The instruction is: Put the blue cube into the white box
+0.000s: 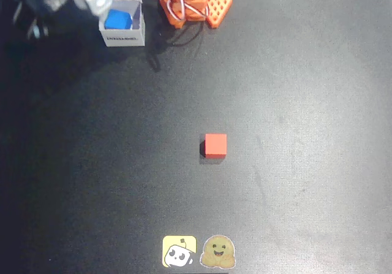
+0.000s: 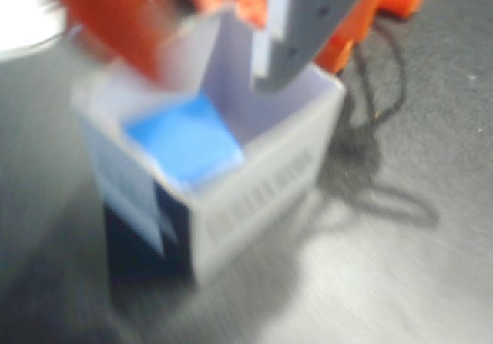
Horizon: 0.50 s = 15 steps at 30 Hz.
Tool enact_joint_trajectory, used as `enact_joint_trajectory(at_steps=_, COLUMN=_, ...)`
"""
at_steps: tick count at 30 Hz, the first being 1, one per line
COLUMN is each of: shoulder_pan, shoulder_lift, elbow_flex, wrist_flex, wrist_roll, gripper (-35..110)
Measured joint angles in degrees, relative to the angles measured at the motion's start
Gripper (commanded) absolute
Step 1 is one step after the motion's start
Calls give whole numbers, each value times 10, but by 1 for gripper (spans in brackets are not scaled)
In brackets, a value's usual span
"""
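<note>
Black matte tabletop runs under everything. Gripper (image 2: 231, 51) hangs over the box (image 2: 262, 198), its orange and grey fingers nearly shut with nothing between them. Just below the jaws the blue cube (image 2: 185, 140) lies inside the box. Risk: a finger snagging the thin wall on retreat could tip the box. Well away sits the red cube (image 1: 215, 145).
</note>
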<state>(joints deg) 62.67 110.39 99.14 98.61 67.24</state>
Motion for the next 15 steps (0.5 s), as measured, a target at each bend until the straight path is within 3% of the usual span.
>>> enact_joint_trajectory(at_steps=8, shoulder_pan=-269, shoulder_lift=-79, elbow_flex=-163, wrist_flex=-8, wrist_roll=-63, gripper=0)
enact_joint_trajectory(at_steps=15, shoulder_pan=-498, shoulder_lift=25, elbow_flex=-25, wrist_flex=-185, wrist_roll=-71, gripper=0)
